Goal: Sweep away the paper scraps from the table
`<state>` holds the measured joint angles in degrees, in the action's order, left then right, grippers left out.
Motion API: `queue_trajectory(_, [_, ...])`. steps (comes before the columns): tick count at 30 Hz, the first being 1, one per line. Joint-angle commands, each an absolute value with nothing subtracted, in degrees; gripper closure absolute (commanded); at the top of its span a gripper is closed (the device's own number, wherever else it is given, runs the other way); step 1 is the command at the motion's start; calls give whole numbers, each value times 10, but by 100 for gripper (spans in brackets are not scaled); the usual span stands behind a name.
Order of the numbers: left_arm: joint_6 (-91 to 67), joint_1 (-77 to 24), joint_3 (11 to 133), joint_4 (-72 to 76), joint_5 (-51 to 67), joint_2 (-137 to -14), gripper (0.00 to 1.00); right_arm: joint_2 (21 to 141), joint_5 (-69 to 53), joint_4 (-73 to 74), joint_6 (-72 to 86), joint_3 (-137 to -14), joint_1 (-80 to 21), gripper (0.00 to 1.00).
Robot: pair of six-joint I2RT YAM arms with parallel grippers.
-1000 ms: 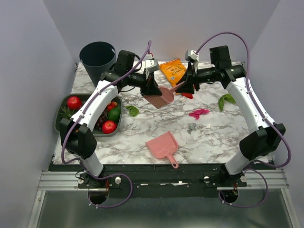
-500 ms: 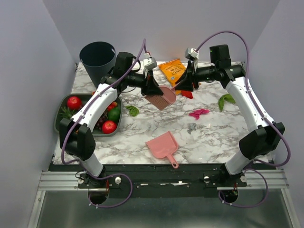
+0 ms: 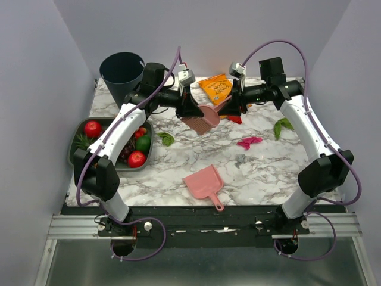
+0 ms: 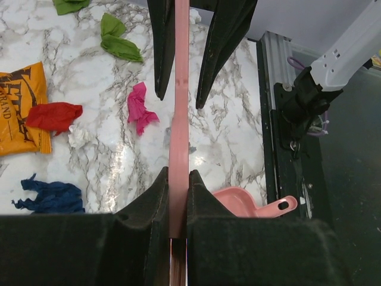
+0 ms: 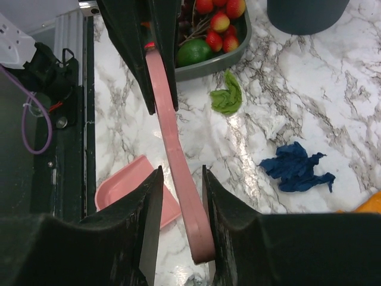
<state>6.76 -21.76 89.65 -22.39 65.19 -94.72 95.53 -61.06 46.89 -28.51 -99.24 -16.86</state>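
My left gripper [image 3: 191, 111] [image 4: 177, 173] is shut on a pink brush [image 3: 203, 122] [image 4: 178, 119], held in the air over the back of the table [image 3: 268, 173]. My right gripper [image 3: 231, 107] [image 5: 181, 173] is open, and its jaws straddle the brush handle [image 5: 172, 149] with a gap on one side. Paper scraps lie on the table: green [image 3: 166, 139], red [image 3: 234, 119], magenta [image 3: 249, 142], grey [image 3: 240, 159] and another green [image 3: 284, 125]. A blue scrap [image 5: 296, 167] [image 4: 50, 196] lies below the brush. The pink dustpan [image 3: 204, 183] lies near the front edge.
A dark bin [image 3: 122, 71] stands at the back left. A dark grey tray [image 3: 77, 134] of toy fruit sits at the left. An orange snack bag [image 3: 216, 87] lies at the back, just behind the two grippers.
My right gripper has narrowed its jaws a little around the brush handle. My left gripper has held the brush nearly still.
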Motion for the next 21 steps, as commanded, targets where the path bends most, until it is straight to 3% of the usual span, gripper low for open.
queue_trajectory(1, [112,-212,922,-251,662,-950,100,957,-638,497,-284,-1018,-174,62])
queue_trajectory(21, [160,-207,966,-330,694,-986,100,954,-667,492,-271,-1029,-174,62])
